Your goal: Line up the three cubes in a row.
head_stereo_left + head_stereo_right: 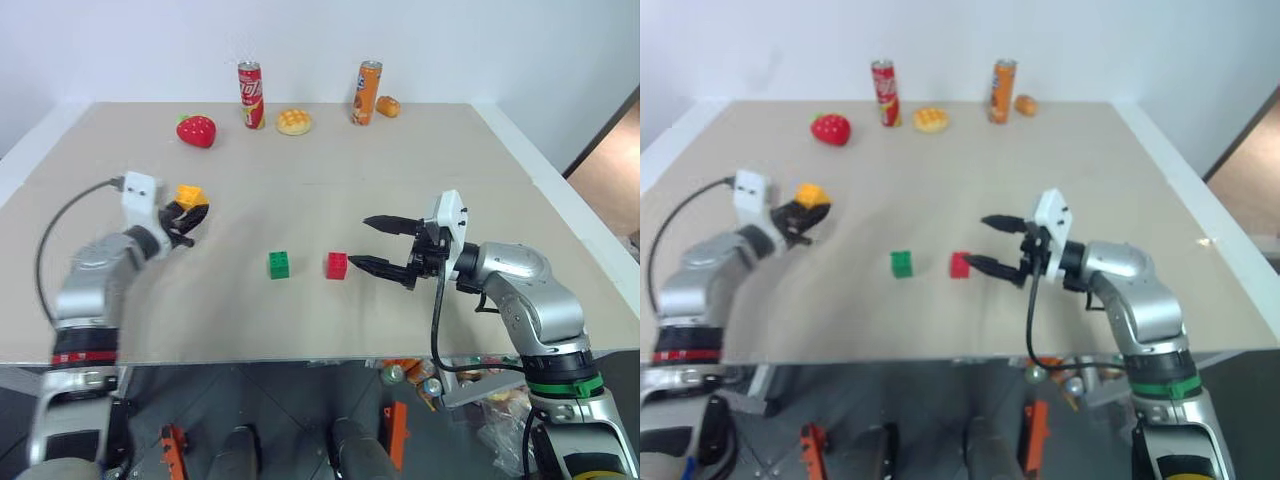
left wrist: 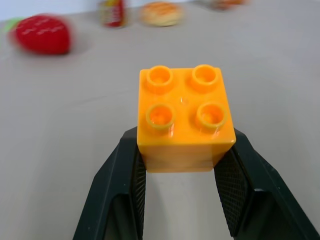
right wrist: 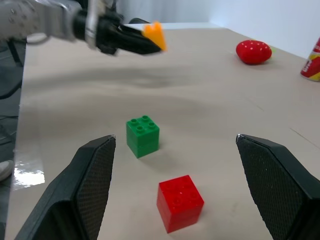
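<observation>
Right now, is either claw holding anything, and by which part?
The left claw pinches the small yellow-orange studded plastic cube by its two opposite side faces, studs up. The right claw is open and empty.

Green cube [image 1: 279, 264] and red cube [image 1: 337, 265] sit studs-up, near each other on the counter [image 1: 300, 200]. Orange cube [image 2: 183, 117] is held off it, pinched in the left claw [image 2: 180, 175].

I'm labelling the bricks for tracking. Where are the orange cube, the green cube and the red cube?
orange cube [image 2: 183, 112], left wrist view, studded top face.
green cube [image 1: 279, 264], left eye view, middle of the brick.
red cube [image 1: 337, 265], left eye view, middle of the brick.
</observation>
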{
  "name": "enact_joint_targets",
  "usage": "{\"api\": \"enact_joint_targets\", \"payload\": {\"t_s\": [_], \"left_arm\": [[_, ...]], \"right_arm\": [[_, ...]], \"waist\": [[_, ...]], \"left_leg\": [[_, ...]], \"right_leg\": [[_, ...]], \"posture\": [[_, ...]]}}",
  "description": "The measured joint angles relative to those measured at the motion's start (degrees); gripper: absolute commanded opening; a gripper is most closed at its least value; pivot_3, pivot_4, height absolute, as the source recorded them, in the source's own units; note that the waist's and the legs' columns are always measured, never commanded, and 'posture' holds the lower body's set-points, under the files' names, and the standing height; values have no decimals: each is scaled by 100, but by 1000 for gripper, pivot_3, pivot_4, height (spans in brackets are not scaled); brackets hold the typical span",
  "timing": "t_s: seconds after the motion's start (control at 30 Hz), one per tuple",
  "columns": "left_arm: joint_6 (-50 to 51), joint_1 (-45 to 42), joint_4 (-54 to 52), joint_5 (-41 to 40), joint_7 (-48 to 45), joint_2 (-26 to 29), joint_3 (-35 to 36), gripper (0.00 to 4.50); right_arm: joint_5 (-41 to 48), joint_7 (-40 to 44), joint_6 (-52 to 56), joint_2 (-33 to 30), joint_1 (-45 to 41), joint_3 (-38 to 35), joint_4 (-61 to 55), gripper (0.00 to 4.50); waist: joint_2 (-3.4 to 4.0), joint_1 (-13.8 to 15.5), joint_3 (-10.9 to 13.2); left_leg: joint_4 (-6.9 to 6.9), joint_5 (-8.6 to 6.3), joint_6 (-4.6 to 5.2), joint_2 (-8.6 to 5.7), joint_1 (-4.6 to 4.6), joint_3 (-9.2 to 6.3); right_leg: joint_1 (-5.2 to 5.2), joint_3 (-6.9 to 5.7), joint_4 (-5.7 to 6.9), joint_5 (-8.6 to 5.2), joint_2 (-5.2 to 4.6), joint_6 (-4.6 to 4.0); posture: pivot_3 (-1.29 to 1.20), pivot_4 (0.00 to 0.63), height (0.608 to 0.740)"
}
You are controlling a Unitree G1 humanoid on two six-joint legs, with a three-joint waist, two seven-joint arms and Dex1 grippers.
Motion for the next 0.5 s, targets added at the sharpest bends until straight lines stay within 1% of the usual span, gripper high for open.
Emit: {"api": "enact_joint_targets", "payload": {"t_s": [0.13, 0.2, 0.3, 0.5], "left_arm": [[-400, 140, 238, -371, -1722, 343, -77, 1336], [-550, 145, 425, -424, -2253, 352, -203, 1336], [-856, -17, 884, -314, -2748, 358, -435, 1336], [-2289, -675, 2355, 580, -3582, 381, -1253, 1336]], "right_arm": [[0, 9, -2, -1, -14, 12, 33, 4000], [1, 12, -2, 0, -15, 13, 33, 4000], [2, 14, 0, -5, -13, 12, 32, 4000], [17, 10, 68, -95, 8, 1, -10, 4000]], "waist": [[0, 30, 0], [0, 39, 0], [0, 32, 0], [0, 28, 0]], "left_leg": [[1, 0, 0, -1, -7, -1], [4, 0, 0, 0, -10, -2], [6, 0, 1, 1, -10, -1], [6, 1, 2, 1, -16, 0]], "right_leg": [[-2, -3, 0, -8, -3, -3], [-2, -4, 0, -7, -3, -3], [-5, -4, 0, -3, -2, -7], [-13, -4, 0, -2, -1, -8]], "posture": [[0, 150, 740], [0, 150, 740], [0, 150, 740], [0, 150, 740]]}}
